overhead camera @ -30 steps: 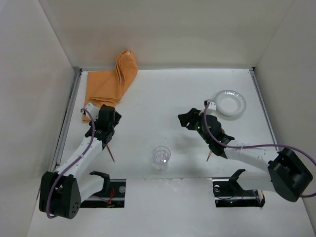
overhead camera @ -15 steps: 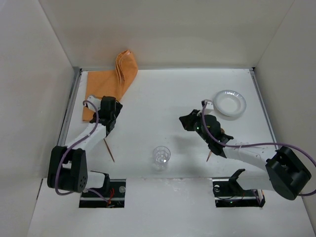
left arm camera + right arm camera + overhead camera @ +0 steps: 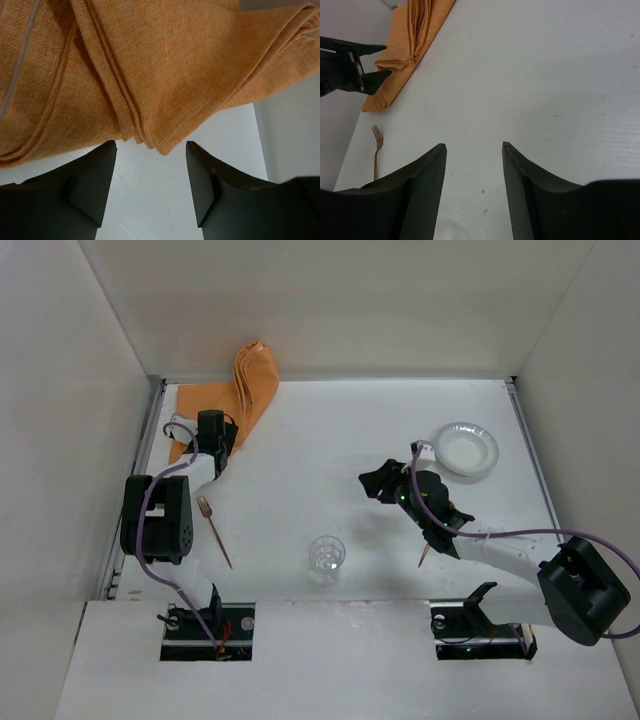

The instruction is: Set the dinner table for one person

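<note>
The white dinner table carries a crumpled orange cloth placemat at the far left, a copper fork, a clear glass and a white plate. My left gripper is open and empty at the placemat's near edge. In the left wrist view the folded corner of the placemat lies just ahead of the left gripper. My right gripper is open and empty, high over the bare table right of centre. The right wrist view shows the fork and the placemat far off.
A copper utensil tip sticks out from under my right arm near the front edge. Metal rails run along the table's sides, and white walls close it in. The left arm's elbow stands beside the fork.
My left gripper has moved away from the fork toward the back, up to the placemat's edge, uncovering the fork's tines. The right arm has barely moved.
</note>
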You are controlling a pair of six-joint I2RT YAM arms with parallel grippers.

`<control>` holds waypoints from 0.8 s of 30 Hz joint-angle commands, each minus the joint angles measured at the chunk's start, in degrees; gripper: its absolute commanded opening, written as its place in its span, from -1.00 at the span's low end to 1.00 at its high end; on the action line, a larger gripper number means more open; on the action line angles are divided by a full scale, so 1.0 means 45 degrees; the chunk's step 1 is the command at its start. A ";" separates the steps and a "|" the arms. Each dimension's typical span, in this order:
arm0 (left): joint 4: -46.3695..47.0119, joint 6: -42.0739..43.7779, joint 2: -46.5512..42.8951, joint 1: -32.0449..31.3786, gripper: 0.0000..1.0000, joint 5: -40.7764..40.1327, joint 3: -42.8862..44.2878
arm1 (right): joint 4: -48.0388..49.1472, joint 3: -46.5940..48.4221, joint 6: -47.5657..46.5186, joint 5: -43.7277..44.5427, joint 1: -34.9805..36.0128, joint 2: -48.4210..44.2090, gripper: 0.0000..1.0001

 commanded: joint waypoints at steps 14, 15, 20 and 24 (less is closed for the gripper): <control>0.0252 -0.0356 0.1902 0.0472 0.07 0.0851 0.1496 | 0.0588 0.0261 -0.0060 -0.0156 -0.0124 0.0227 0.11; 0.0291 -0.0278 0.2059 0.0492 0.07 0.1007 0.1652 | 0.0588 0.0261 -0.0002 -0.0233 -0.0124 0.0286 0.11; 0.0798 -0.0160 0.2431 0.0434 0.04 0.1223 0.1907 | 0.0588 0.0242 -0.0060 -0.0156 -0.0124 0.0188 0.10; 0.1345 -0.0121 0.2509 0.0433 -0.01 0.1321 0.1927 | 0.0568 0.0359 -0.0001 -0.0312 -0.0124 0.0462 0.10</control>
